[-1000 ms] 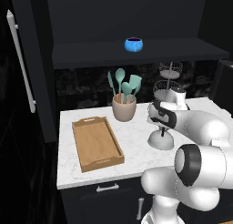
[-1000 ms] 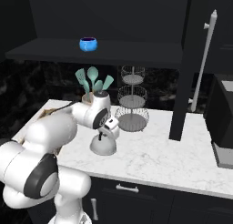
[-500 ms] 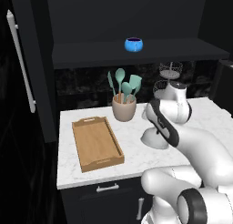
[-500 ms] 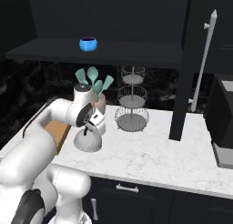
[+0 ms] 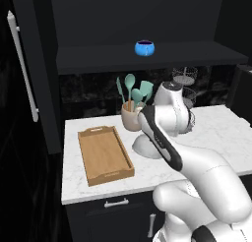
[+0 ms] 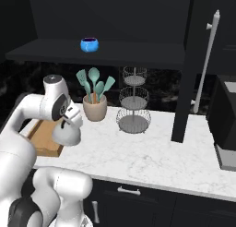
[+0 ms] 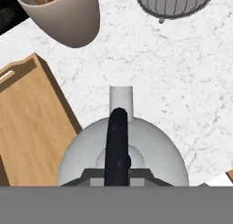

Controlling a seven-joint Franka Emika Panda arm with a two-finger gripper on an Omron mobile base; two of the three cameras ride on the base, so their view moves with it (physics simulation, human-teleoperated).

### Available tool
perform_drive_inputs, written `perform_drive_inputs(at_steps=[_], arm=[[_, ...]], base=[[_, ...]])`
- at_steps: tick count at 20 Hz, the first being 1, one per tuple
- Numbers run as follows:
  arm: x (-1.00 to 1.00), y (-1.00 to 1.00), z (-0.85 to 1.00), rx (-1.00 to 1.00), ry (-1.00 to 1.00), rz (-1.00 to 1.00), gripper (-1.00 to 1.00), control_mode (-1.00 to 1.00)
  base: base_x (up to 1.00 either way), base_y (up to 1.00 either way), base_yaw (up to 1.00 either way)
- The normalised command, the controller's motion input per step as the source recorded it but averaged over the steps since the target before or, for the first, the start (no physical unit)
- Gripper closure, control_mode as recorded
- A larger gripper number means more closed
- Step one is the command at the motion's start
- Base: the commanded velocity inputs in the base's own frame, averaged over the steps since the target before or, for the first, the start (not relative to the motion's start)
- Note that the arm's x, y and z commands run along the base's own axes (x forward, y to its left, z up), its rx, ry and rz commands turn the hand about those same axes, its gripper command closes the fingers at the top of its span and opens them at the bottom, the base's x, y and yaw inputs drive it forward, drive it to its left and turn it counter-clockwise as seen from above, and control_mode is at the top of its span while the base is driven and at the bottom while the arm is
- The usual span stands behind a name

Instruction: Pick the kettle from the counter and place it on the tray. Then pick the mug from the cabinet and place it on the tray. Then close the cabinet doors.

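Glossy white arm [image 5: 197, 177] here, built of fat rounded shells that swell like bulbs at each link. Dark grey rings and round caps mark the joints, one cap plain on the elbow [image 6: 52, 80]. A dark band runs along the forearm [image 5: 158, 137]. Smooth casing, rendered clean.

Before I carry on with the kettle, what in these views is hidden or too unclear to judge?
- Left base view: the arm covers most of the kettle, so its handle and any gap above the counter are unreadable.
- Hand view: the grey band cuts off the jaws; the grip on the handle is hidden.
- Right base view: the arm hides most of the tray.
- Mug: too small to see its handle.
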Motion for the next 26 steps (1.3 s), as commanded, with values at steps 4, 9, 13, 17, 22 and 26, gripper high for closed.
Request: perform_drive_inputs(at_steps=[4, 9, 13, 17, 22, 26], arm=[[0.0, 0.73, 0.27, 0.03, -0.02, 0.0, 1.0, -1.0], [0.02, 0.69, 0.08, 0.03, -0.01, 0.0, 1.0, -1.0], [0.32, 0.51, 0.0, 0.01, 0.0, 0.0, 1.0, -1.0], [0.55, 0.41, -0.03, 0.02, -0.01, 0.0, 1.0, -1.0], [0.59, 0.31, -0.18, 0.0, -0.03, -0.04, 1.0, -1.0], [0.58, 0.37, -0.32, -0.06, 0.0, -0.05, 1.0, -1.0]], base=[[0.0, 0.0, 0.0], [0.0, 0.0, 0.0], [0.0, 0.0, 0.0], [0.0, 0.0, 0.0], [0.0, 0.0, 0.0], [0.0, 0.0, 0.0]])
